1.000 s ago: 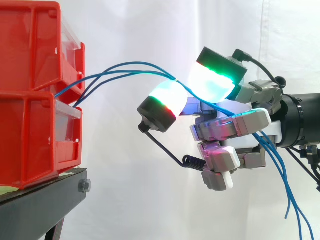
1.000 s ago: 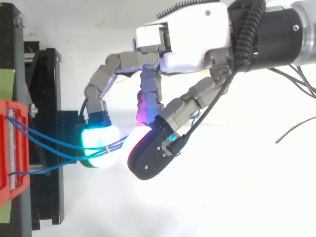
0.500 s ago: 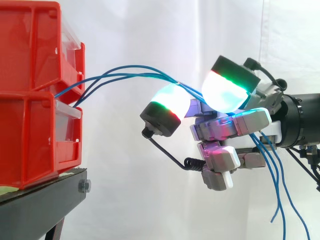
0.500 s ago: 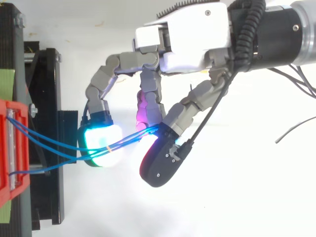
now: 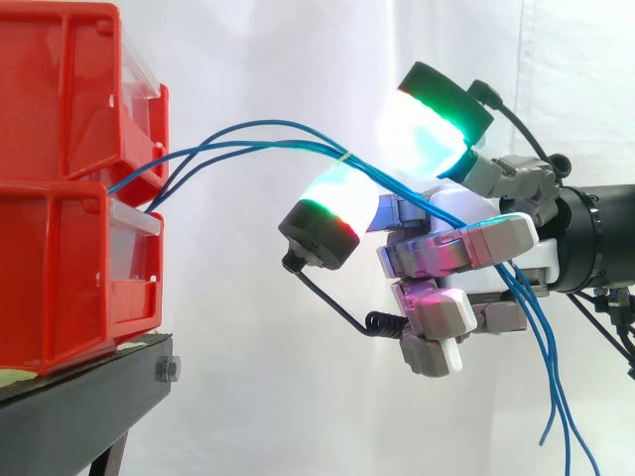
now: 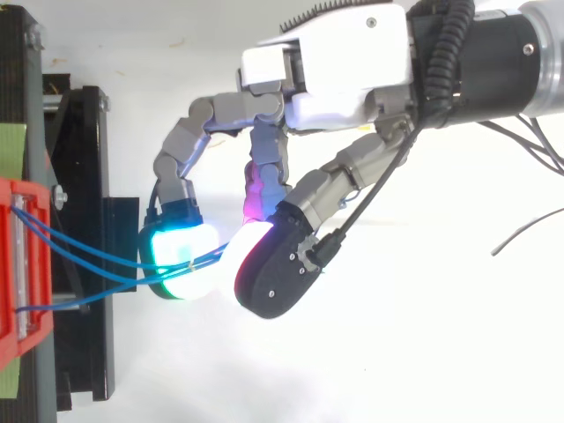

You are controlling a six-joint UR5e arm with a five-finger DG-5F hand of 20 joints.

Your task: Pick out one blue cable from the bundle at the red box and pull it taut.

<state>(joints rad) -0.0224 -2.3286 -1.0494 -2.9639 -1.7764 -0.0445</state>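
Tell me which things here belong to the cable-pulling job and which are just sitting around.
Part of the job:
- blue cables, running from the bins through the hand
- red bins, stacked, where the cables start
- hand

Just there:
- black stand under the bins
- white curtain behind

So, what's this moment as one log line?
robot hand amid thin blue cables | cables arch slack from stacked red plastic bins | grip: unclear
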